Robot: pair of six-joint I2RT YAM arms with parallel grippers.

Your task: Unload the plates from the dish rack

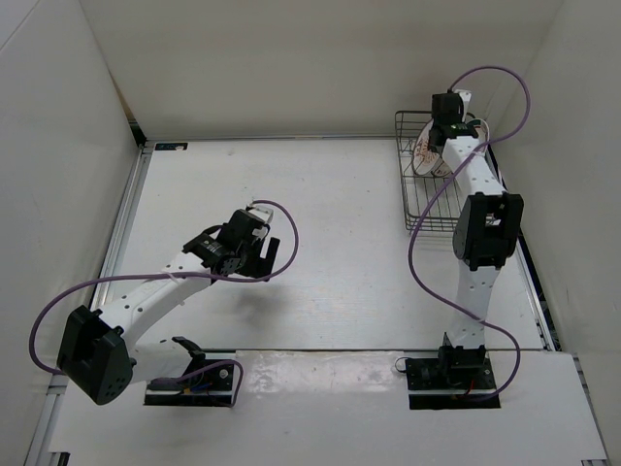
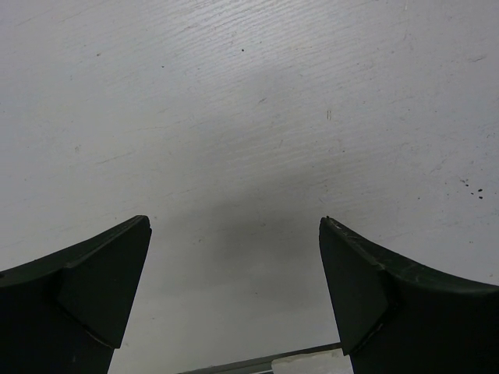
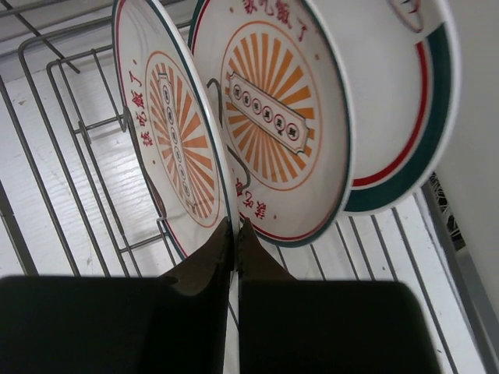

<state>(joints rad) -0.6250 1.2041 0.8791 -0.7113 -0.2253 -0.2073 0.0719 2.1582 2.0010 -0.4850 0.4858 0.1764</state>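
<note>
Standing on edge inside the dish rack (image 1: 427, 199), the plates (image 3: 273, 117) offer only rims, so the right gripper (image 3: 234, 230) pinches the nearest plate (image 3: 168, 132) there, while the left gripper (image 2: 234, 222) hangs open outside the rack.

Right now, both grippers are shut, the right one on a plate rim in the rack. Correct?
Not quite: the left gripper is open, jaws wide apart over the table, as the left wrist view shows. The right gripper is shut on a plate rim in the rack.
</note>
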